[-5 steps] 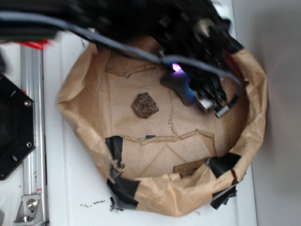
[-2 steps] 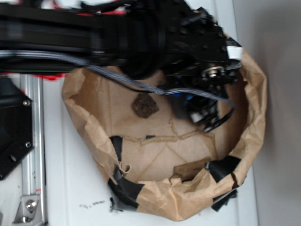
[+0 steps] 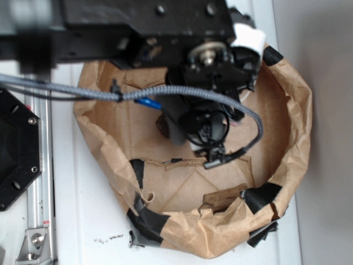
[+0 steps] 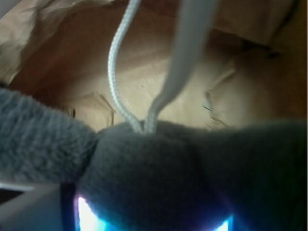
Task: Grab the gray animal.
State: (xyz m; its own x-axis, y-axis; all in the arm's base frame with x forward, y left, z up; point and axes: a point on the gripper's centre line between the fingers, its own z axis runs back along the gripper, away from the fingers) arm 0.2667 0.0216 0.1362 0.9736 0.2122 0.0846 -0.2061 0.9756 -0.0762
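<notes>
One target: gray animal (image 4: 159, 168) fills the wrist view's 6 o'clock half, pressed against the gripper (image 3: 207, 130), string loop (image 4: 126, 72) toward 12. Looks clamped; jaws hidden, can't confirm.

Soft daylight overhead, blurred arm (image 3: 138, 25), wrist close-up defocused, blue-white glare below

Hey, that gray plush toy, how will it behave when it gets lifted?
The gray plush toy looks fuzzy and soft, so it will probably squash and sag rather than stay stiff. It seems light. Its string loop will likely dangle loosely.
</notes>
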